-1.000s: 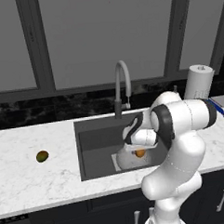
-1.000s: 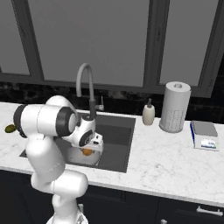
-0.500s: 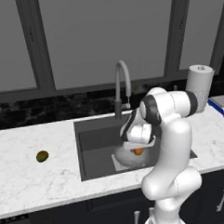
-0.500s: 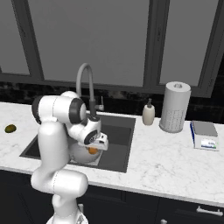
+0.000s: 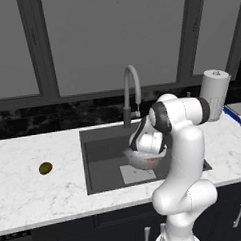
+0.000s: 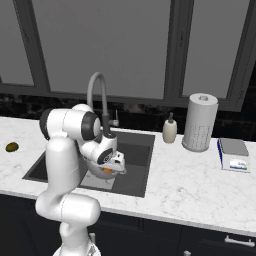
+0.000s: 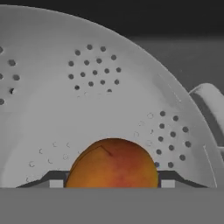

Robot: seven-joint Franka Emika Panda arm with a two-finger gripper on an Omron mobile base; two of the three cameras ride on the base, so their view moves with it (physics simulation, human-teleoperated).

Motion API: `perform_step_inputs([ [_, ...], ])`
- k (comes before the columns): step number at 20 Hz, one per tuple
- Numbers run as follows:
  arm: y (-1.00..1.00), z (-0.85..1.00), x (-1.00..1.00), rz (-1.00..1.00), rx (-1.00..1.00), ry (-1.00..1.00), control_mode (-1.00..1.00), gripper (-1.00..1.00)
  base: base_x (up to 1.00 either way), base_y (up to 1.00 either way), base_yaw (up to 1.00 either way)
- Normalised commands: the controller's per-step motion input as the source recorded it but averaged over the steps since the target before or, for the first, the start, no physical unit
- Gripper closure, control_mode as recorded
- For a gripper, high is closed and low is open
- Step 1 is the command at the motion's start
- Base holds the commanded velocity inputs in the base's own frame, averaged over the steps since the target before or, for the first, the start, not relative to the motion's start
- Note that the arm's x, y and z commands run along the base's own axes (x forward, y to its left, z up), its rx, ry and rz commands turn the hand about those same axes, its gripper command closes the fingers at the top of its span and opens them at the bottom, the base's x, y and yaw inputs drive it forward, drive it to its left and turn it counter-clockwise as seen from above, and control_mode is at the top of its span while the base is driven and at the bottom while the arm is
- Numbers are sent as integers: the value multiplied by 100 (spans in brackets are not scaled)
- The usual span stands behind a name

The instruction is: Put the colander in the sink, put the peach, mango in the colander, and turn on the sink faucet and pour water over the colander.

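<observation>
The white perforated colander (image 5: pixel 136 159) (image 6: pixel 96 170) (image 7: pixel 87 100) is raised off the dark sink's floor. My gripper (image 5: pixel 150 158) (image 6: pixel 108 169) (image 7: pixel 112 180) hangs inside its bowl, shut on the orange-red peach (image 5: pixel 151 160) (image 6: pixel 106 171) (image 7: pixel 113 164), which sits between the two finger tips just above the colander's floor. The olive-green mango (image 5: pixel 45 168) (image 6: pixel 11 146) lies on the marble counter left of the sink. The grey gooseneck sink faucet (image 5: pixel 132 87) (image 6: pixel 97 90) arches over the basin from behind; I see no water running.
A paper towel roll (image 5: pixel 214 92) (image 6: pixel 200 121) and a soap bottle (image 6: pixel 170 130) stand on the counter right of the sink. A blue-and-white box (image 6: pixel 234 154) (image 5: pixel 239 111) lies further right. Dark windows run behind the counter.
The arm's upper part has swung left, closer over the sink. The hand has stayed over the colander with the peach still in its grip.
</observation>
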Motion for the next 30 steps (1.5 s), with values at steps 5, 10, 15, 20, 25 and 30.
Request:
perform_step_inputs([
  [5,0,6,-20,0,0,-7,-100,-100,0,0,0],
  [10,0,28,-13,0,0,-12,-100,-100,0,0,0],
  [15,0,45,-18,0,0,-17,-100,-100,0,0,0],
  [20,0,51,-59,0,0,-17,-100,-100,0,0,0],
  [25,8,70,-69,0,0,-17,-100,-100,0,0,0],
  [30,8,98,-28,0,0,-9,-100,-100,0,0,0],
])
